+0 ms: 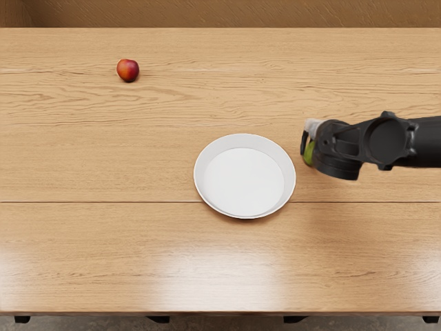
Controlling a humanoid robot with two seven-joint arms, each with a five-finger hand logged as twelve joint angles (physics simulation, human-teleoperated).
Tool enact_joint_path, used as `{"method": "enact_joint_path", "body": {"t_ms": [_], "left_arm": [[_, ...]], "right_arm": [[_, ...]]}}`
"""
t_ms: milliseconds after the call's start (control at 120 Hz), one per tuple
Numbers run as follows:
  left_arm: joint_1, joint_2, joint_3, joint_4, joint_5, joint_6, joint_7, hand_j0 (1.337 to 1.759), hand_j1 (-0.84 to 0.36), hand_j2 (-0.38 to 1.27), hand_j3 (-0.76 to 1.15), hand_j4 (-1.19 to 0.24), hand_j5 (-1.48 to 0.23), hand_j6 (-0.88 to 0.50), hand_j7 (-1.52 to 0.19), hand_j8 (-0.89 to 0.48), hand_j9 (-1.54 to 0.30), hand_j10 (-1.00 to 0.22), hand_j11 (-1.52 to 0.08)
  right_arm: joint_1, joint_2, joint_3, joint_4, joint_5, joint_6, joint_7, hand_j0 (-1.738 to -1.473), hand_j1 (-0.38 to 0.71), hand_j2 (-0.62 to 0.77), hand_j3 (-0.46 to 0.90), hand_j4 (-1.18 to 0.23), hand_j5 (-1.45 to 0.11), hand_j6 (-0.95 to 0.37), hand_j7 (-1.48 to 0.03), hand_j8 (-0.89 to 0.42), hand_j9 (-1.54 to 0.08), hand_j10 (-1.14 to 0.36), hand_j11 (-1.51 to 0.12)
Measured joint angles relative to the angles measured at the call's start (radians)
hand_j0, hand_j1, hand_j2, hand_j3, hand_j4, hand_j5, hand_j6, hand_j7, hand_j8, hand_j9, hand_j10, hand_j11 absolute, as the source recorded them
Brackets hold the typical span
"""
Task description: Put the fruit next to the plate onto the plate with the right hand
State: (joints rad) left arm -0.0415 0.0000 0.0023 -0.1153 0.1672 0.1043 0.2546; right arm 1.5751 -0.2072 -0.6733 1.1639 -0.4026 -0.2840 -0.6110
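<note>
Curling about a yellow-green fruit (309, 152): dark fingers (303, 143) of the right hand (331, 148), closed over it so that only a narrow sliver of the skin shows at the hand's left edge.

- Fruit: just beside the plate's right rim, outside it. Whether it rests on the wood or is lifted cannot be told, the hand hiding its underside.
- Right arm (406, 141): black, entering from the picture's right edge, lying level above the table.
- Plate (244, 181): white, round, shallow, nothing on it, near the table's middle.
- Red fruit (127, 69): small, round, standing alone at the far left, well apart from plate and hand.
- Table (103, 241): light wood, grain running crosswise.
</note>
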Motion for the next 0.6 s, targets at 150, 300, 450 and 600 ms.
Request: {"method": "enact_joint_path", "body": {"t_ms": [150,300,450,600], "left_arm": [[-0.001,0.0,0.0,0.0,0.0,0.0,0.0,1.658,0.33,0.0,0.0,-0.02,-0.02,-0.02,-0.02,-0.02,-0.02,-0.02,-0.02],[0.0,0.0,0.0,0.0,0.0,0.0,0.0,1.658,0.33,0.0,0.0,-0.02,-0.02,-0.02,-0.02,-0.02,-0.02,-0.02,-0.02],[0.0,0.0,0.0,0.0,0.0,0.0,0.0,1.658,0.33,0.0,0.0,-0.02,-0.02,-0.02,-0.02,-0.02,-0.02,-0.02,-0.02],[0.0,0.0,-0.001,0.0,0.0,0.0,0.0,1.658,0.33,0.0,0.0,-0.02,-0.02,-0.02,-0.02,-0.02,-0.02,-0.02,-0.02]], "right_arm": [[0.042,-0.038,0.022,0.056,0.007,-0.021,0.0,-1.649,0.29,0.23,0.0,-0.81,-1.2,-0.33,-1.11,-0.27,-1.18,-0.65,-1.18],[0.11,-0.066,0.026,0.111,0.053,-0.027,0.001,-1.655,0.31,0.38,0.0,-0.82,-1.22,-0.34,-1.12,-0.32,-1.22,-0.73,-1.23],[0.172,-0.087,0.027,0.154,0.082,-0.027,0.002,-1.658,0.35,0.42,0.0,-0.81,-1.26,-0.32,-1.13,-0.28,-1.25,-0.76,-1.27],[0.239,-0.098,0.028,0.193,0.117,-0.026,0.002,-1.658,0.34,0.4,0.0,-0.8,-1.28,-0.31,-1.13,-0.26,-1.26,-0.78,-1.29]]}}
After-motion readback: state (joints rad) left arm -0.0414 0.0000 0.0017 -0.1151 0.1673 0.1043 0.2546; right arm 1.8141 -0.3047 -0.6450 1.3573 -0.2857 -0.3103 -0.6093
